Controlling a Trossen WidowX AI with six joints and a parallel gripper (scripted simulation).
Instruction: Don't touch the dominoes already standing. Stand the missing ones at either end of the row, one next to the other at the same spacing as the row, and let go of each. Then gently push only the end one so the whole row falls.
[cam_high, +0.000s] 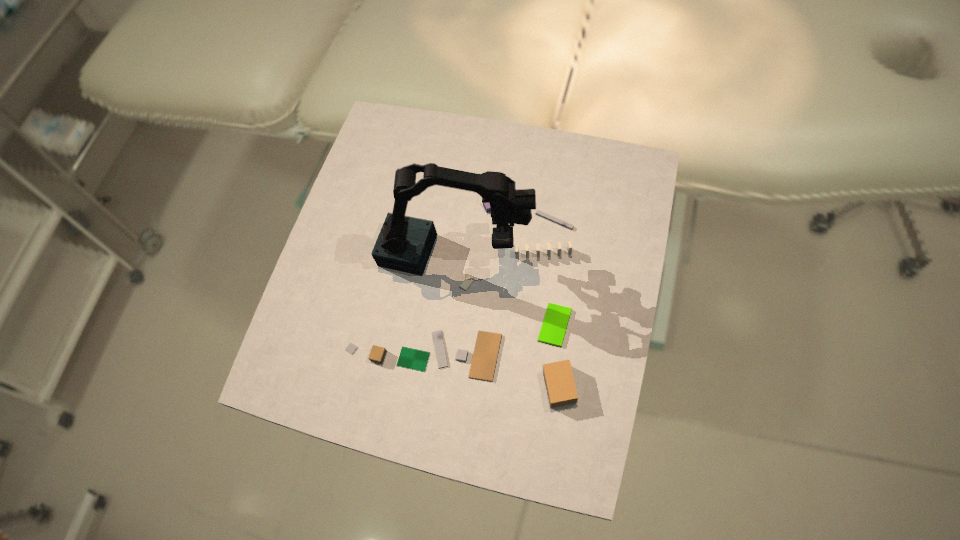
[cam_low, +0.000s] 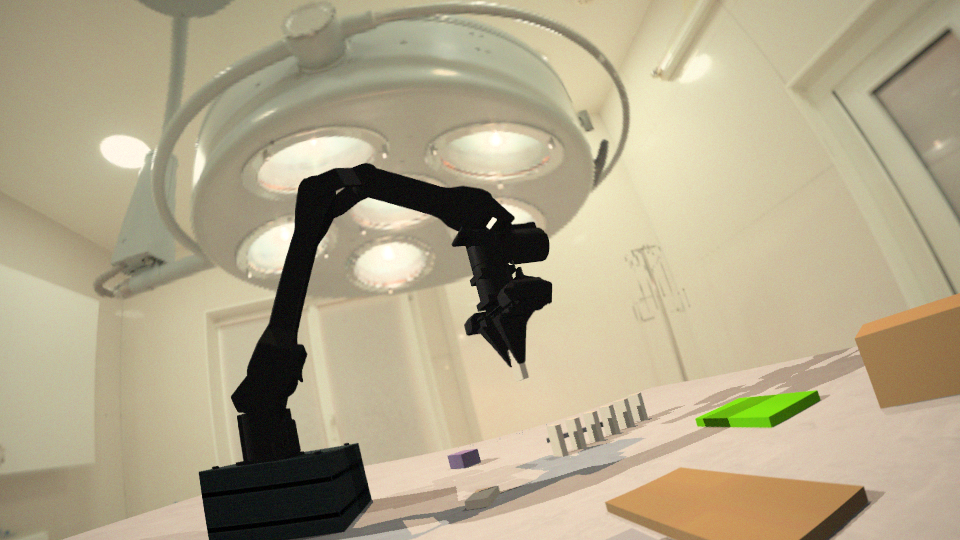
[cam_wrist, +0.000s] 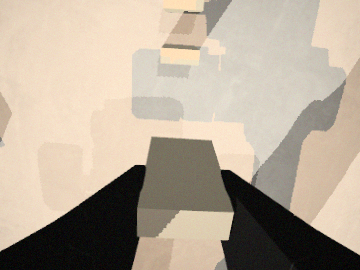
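My gripper (cam_low: 515, 365) (cam_wrist: 181, 179) is shut on a grey domino (cam_low: 523, 371) (cam_wrist: 181, 190), held roughly upright above the table. It is near the arm-side end of the row, higher than the standing dominoes. Several pale dominoes stand in a row; the arm-side end one (cam_low: 558, 441) (cam_wrist: 180, 56) is upright, and the far end one (cam_high: 569, 250) (cam_low: 642, 407) stands too. Another domino (cam_high: 466, 284) (cam_low: 481, 497) lies flat on the table between the base and the row. The fingertips are hidden under the arm in the top view.
A bright green slab (cam_high: 555, 325) (cam_low: 772, 409), a flat orange board (cam_high: 485, 355) (cam_low: 738, 502) and an orange box (cam_high: 559, 381) (cam_low: 913, 366) lie in front of the row. A purple block (cam_high: 487, 206) (cam_low: 463, 459) and a grey bar (cam_high: 555, 220) lie behind. Several small items lie at front left.
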